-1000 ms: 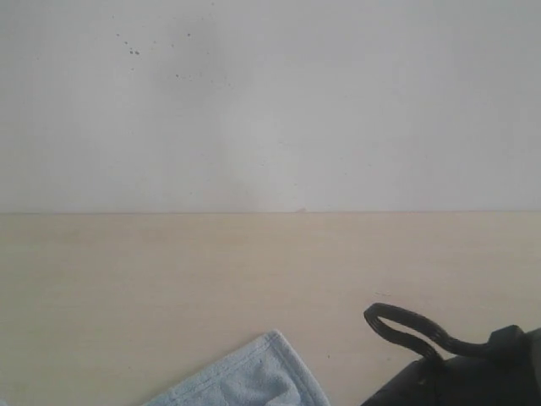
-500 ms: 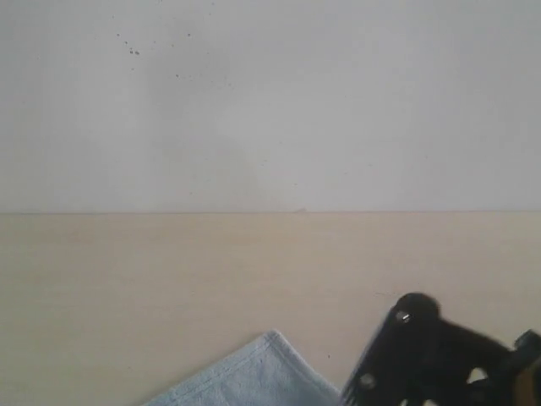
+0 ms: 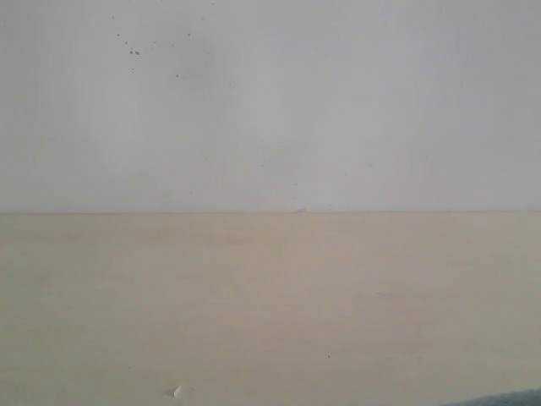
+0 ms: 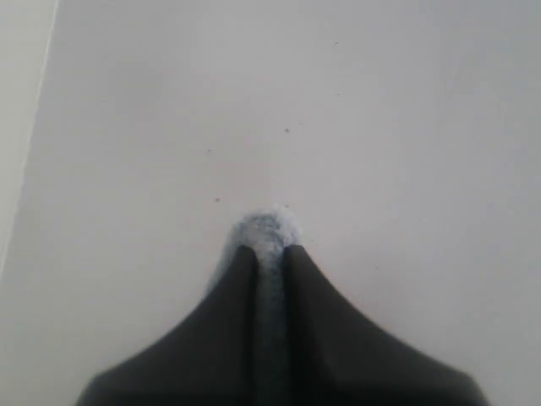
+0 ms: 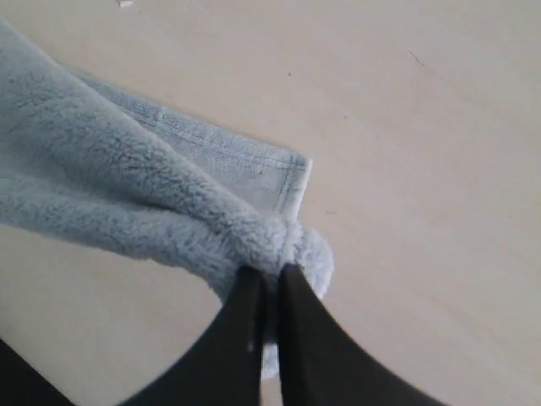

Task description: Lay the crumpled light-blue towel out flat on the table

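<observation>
The light-blue fluffy towel (image 5: 110, 186) shows mostly in the right wrist view, bunched into a thick roll, with a hemmed corner (image 5: 283, 173) lying over the beige table (image 5: 406, 127). My right gripper (image 5: 270, 271) is shut on a fold of the towel. In the left wrist view my left gripper (image 4: 269, 248) is shut on a tuft of towel (image 4: 266, 227), which pokes out past the fingertips against a plain pale surface. The exterior view shows only table, wall and a bit of the towel; neither arm appears there.
A white wall (image 3: 270, 101) rises behind the table's far edge. A tiny white speck (image 3: 176, 391) lies on the table near the lower edge of the exterior view. A thin grey-blue sliver (image 3: 499, 397) sits at the exterior view's bottom right; it is the edge of the towel.
The towel corner and the dark right arm that stood at the bottom of the exterior view have left it. A small white speck now shows where the towel lay.
</observation>
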Robot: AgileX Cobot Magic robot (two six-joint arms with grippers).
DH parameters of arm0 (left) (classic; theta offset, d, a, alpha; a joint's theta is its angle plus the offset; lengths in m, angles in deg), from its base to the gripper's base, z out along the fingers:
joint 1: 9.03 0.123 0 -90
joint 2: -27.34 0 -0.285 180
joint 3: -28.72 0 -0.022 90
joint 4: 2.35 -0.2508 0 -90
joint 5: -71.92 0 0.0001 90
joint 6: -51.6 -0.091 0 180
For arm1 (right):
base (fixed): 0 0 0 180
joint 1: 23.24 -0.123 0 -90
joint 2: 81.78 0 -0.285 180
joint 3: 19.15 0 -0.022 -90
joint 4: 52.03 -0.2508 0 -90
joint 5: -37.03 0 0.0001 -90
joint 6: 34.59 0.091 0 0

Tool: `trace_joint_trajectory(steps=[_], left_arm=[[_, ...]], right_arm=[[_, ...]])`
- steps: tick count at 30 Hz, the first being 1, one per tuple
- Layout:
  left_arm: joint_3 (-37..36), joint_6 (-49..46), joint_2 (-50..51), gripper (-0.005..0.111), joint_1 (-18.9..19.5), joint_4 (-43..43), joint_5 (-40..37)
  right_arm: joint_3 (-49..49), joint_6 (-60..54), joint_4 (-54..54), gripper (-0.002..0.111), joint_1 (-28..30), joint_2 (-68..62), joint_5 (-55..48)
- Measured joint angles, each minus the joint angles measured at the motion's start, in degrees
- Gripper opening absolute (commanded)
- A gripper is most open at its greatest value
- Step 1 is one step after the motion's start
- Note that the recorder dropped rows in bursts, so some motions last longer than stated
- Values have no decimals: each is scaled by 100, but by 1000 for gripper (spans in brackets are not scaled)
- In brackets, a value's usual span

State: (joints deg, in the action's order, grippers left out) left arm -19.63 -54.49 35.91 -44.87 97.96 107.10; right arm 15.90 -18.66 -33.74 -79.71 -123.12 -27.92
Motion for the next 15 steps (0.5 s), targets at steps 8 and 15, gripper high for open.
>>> trace_joint_trajectory(steps=[8,15], left_arm=[[-14,0,-22,4,0,0,-385],[-572,350,22,4,0,-12,-406]], right_arm=[[-783,0,441,0,0,262,-488],[-1009,13,1072,0,0,179,-534]])
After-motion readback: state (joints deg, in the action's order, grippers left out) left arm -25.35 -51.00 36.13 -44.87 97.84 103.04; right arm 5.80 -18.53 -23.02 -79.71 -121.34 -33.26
